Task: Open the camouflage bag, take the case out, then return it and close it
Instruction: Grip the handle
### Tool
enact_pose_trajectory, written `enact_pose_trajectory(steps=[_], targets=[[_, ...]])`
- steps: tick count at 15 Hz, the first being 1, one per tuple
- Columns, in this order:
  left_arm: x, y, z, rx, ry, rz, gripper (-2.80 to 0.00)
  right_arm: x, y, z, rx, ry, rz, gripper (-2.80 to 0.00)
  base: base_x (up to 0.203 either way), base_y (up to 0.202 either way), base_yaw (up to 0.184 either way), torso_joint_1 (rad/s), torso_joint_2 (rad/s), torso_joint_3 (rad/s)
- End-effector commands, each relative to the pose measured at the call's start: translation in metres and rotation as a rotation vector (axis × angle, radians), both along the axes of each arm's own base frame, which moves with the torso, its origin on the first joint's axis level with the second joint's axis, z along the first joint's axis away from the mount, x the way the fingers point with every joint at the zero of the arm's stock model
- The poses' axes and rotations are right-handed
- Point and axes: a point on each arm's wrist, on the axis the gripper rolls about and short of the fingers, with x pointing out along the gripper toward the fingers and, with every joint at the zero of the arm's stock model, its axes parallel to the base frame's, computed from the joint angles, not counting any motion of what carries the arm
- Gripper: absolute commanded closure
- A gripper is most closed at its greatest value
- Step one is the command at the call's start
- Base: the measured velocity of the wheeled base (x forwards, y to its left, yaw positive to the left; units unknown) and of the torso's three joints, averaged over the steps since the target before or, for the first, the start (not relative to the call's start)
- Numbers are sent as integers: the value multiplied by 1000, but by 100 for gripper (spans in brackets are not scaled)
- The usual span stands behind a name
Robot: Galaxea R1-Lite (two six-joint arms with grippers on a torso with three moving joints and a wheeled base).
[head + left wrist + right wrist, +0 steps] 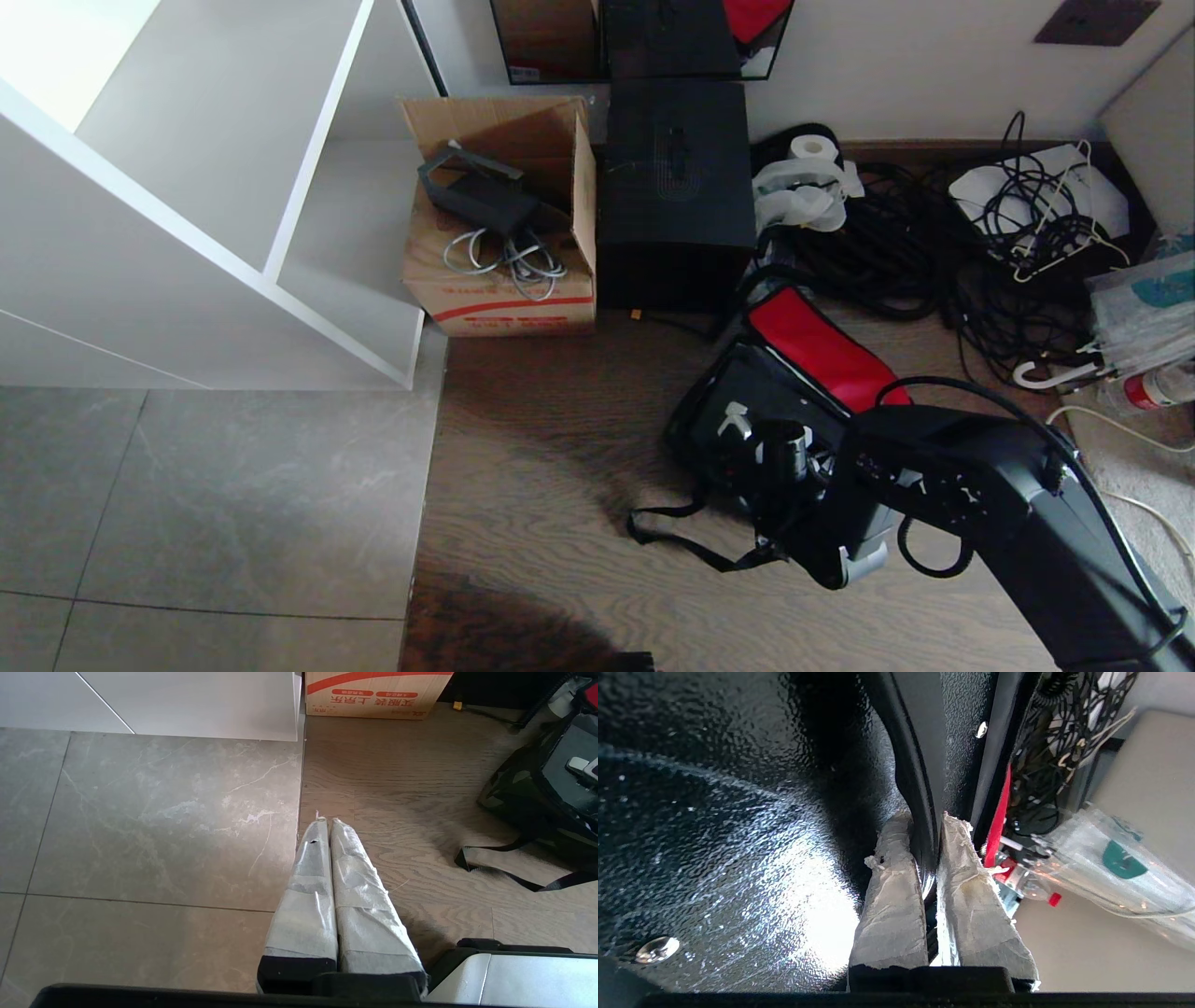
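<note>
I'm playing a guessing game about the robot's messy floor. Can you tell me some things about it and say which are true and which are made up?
1. The right gripper is pinching the black strap handle of the flat black hard case. True.
2. The soft camouflage fabric bag is zipped shut. False: its lid lies open, showing the bright red lining.
3. The left gripper holds the black webbing strap. False: it is shut on nothing, above bare floor.
4. The brown cardboard carton has grey cables in it. True.
5. The roll of white paper sits inside the carton. False: it sits beside the tall black box, on its other side.
</note>
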Motion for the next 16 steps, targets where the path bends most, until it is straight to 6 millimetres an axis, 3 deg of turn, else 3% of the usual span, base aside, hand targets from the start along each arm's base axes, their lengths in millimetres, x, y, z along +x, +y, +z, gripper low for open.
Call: enact_pose_trajectory(steps=[1, 4, 5, 10, 16], targets=[[0, 0, 0, 0, -1, 0, 0, 3, -2, 8, 2, -16, -12, 0, 0, 0, 0, 0, 0, 0], [0, 0, 0, 0, -1, 0, 0, 8, -16, 12, 1, -1, -41, 0, 0, 0, 0, 0, 0, 0], [0, 0, 0, 0, -1, 0, 0, 7, -19, 10, -5, 21, -47, -280, 0, 0, 0, 0, 0, 0], [0, 0, 0, 0, -1, 0, 0, 13, -22, 5, 77, 32, -88, -280, 0, 0, 0, 0, 0, 0], [0, 0, 0, 0, -1, 0, 0, 43, -56, 15, 94, 48, -189, -280, 0, 0, 0, 0, 0, 0]])
